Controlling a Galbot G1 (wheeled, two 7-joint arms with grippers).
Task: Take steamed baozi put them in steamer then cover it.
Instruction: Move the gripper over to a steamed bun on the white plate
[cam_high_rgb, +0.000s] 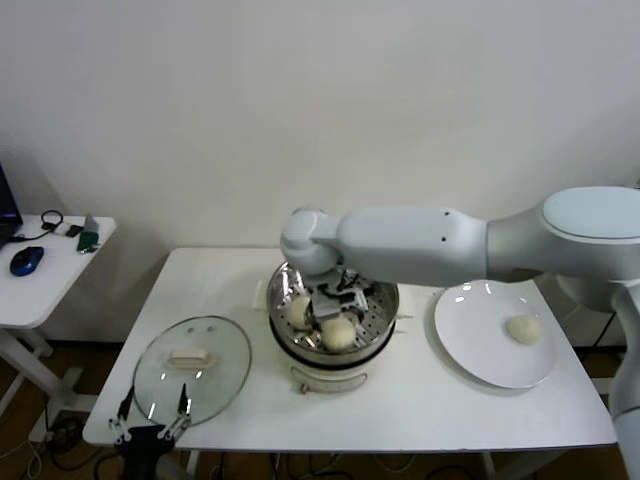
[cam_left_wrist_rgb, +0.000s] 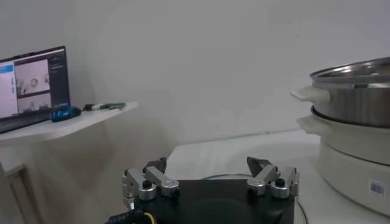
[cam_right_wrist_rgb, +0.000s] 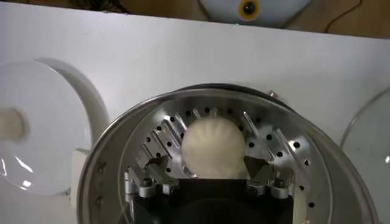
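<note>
The steamer (cam_high_rgb: 372, 312) is a shiny steel pot on a white base at the table's middle. My right gripper (cam_high_rgb: 335, 300) reaches down into it. In the right wrist view the right gripper (cam_right_wrist_rgb: 207, 165) is open, its jaws on either side of a cream-white baozi (cam_right_wrist_rgb: 213, 146) that rests on the perforated tray (cam_right_wrist_rgb: 286, 152). The head view shows two baozi in the pot, one (cam_high_rgb: 298, 310) toward the left and one (cam_high_rgb: 339, 335) at the front. Another baozi (cam_high_rgb: 523, 328) lies on the white plate (cam_high_rgb: 480, 340) at the right. My left gripper (cam_high_rgb: 150, 425) is open and empty, held well above the table at its front left.
The round glass lid (cam_high_rgb: 215, 375) lies flat on the table left of the steamer, just beyond my left gripper. A side table (cam_high_rgb: 45, 275) with a mouse stands at the far left. The left wrist view shows the steamer (cam_left_wrist_rgb: 359, 122) and a laptop (cam_left_wrist_rgb: 33, 85).
</note>
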